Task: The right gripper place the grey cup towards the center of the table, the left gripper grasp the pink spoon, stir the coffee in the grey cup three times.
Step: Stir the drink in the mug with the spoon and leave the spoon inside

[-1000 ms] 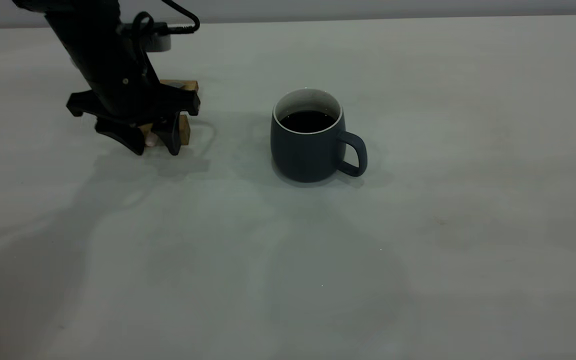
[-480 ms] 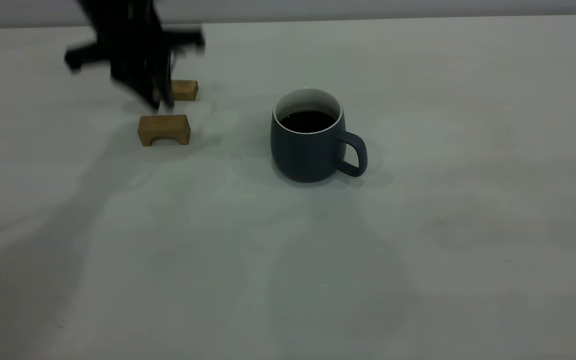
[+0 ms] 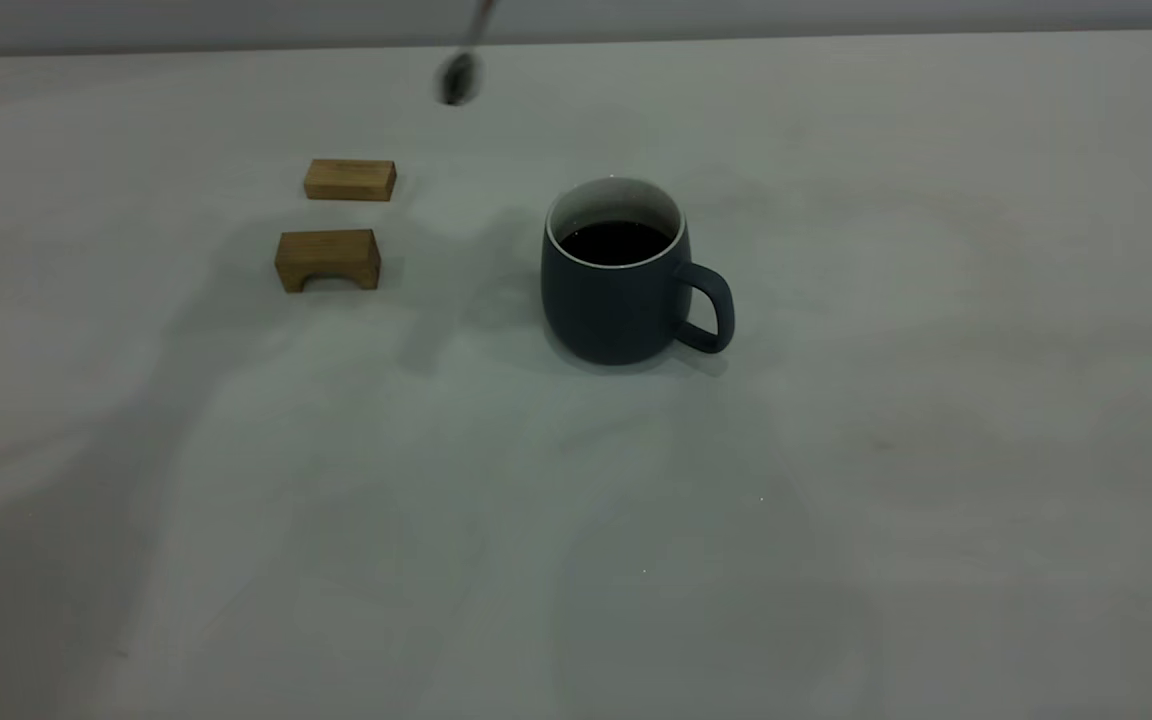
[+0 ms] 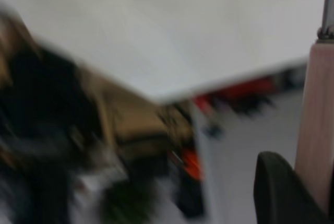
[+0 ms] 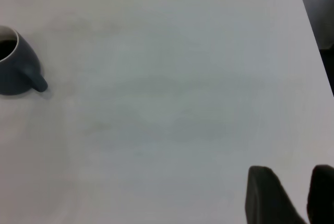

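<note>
The grey cup stands near the middle of the table, handle to the right, with dark coffee inside. The cup also shows far off in the right wrist view. Blurred at the top of the exterior view, the metal bowl of the pink spoon hangs in the air, up and left of the cup. In the left wrist view my left gripper is shut on the spoon's pink handle, one dark finger against it. My right gripper hovers over bare table, fingers part open, holding nothing.
Two brown wooden blocks stand left of the cup: a flat one farther back and an arched one nearer. The table's edge runs close to the right gripper. Beyond the far table edge in the left wrist view lies blurred clutter.
My left gripper rose from the wooden blocks with the spoon and swung up and right, out of the exterior view; only the spoon's bowl shows. The cup has not moved.
</note>
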Controlling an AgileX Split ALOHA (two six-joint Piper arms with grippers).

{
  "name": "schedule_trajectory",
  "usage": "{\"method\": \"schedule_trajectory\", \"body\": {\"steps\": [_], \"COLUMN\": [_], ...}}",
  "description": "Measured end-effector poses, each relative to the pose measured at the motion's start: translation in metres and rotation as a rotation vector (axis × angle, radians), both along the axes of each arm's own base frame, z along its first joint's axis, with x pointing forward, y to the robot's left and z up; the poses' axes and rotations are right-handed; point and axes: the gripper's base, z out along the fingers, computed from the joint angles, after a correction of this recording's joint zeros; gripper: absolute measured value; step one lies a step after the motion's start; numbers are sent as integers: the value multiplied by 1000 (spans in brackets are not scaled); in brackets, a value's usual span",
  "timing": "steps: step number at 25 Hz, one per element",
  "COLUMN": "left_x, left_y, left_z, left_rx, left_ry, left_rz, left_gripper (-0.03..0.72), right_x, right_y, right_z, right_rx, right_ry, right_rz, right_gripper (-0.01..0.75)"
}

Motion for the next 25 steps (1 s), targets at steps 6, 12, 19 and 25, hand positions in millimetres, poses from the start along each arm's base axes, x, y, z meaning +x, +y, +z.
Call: {"method": "schedule_trajectory", "body": {"steps": [6, 12, 19, 25], "left_x": [-1, -1, 0, 5], "left_y": [-24, -31, -32, -34], "left_z": [-19, -51, -96, -109], "left_rx": [-111, -109, -98, -109], "left_ry": [155, 236, 243, 70], "left_rz": [60, 66, 26, -30], "left_gripper": [144, 143, 142, 139], "right_x": [0, 0, 0, 0], "right_y": [0, 0, 0, 0], "right_z": [0, 0, 0, 0], "right_rx": [0, 0, 0, 0], "right_ry": [0, 0, 0, 0], "right_rz": [0, 0, 0, 0], "right_gripper": [237, 237, 237, 237]}}
